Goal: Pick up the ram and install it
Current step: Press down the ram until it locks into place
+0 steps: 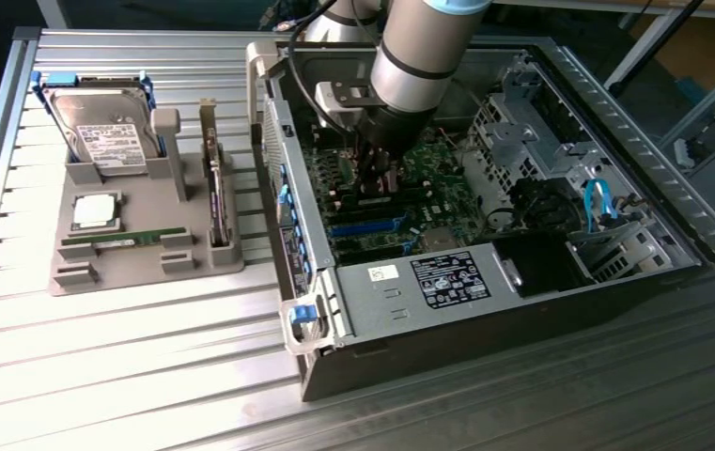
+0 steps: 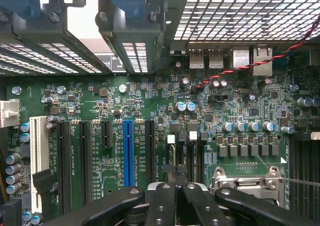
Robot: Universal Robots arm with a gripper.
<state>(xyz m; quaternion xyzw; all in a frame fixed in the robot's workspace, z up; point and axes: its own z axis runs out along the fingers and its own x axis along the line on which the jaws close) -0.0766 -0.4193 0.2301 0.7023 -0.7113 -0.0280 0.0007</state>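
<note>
Green ram (image 1: 123,241) on grey tray (image 1: 144,272), claw (image 2: 176,188) closed over mobo (image 2: 150,110), blue slot (image 2: 128,153) nearby.

Arm (image 1: 408,56) reaches steeply down, claw (image 2: 176,186) closed

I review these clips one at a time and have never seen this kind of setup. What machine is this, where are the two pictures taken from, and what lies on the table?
A single robot arm reaches down into an open computer case lying on a slatted metal table. The exterior view looks down on it all; the wrist view looks from the arm at the green motherboard. The gripper is shut, close above the board; whether it holds anything I cannot tell. Toward the exterior view's left, a grey holder carries a hard drive, a square processor chip and a ram stick standing on its long edge.
</note>
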